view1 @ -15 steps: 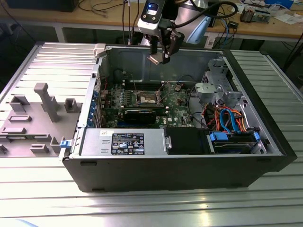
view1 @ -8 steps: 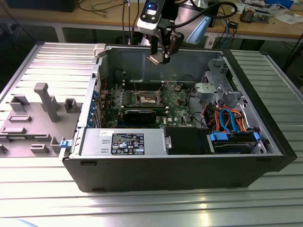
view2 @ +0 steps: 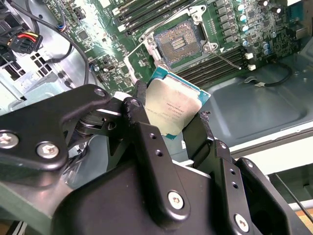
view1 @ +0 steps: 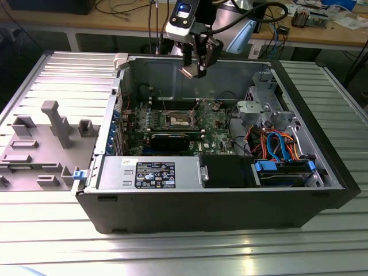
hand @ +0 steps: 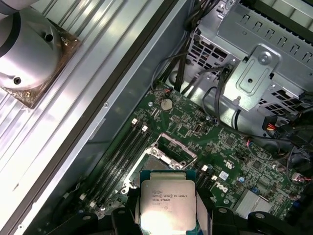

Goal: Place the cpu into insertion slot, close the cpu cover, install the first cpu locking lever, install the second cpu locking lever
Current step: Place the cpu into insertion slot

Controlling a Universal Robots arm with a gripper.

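Ribbed metal tabletop (view1: pixel 172 253) carries an open black computer case (view1: pixel 230 207) lying on its side, with a wooden workbench (view1: pixel 322 34) behind it. A grey fixture tray (view1: pixel 52 123) sits just beside the case toward the exterior view's left. Inside the case we see the green motherboard (view1: pixel 215 132), a silver power supply (view1: pixel 149 172) along the near wall and a metal drive cage (hand: pixel 259 78) with bundled cables next to it.

We find the gripper (view1: pixel 192 68) hanging above the case, over the far side of the motherboard and well clear of the board. Its two black fingers (view2: pixel 146 132) are drawn in against opposite edges of the cpu (view2: pixel 173 108), clamping it between them. The chip is held with its silver-grey top facing the wrist cameras and looks tilted in the exterior view.

We see the insertion slot (view2: pixel 180 43) on the motherboard beneath the gripper, with its dark pin field bare inside the silver rim. The cpu is apart from it, up in the air. Long black memory slots (hand: pixel 122 156) run beside the socket. A thin silver frame that we take for the cpu cover (hand: pixel 178 143) appears swung up off the socket at one edge, though we cannot judge its angle with confidence.
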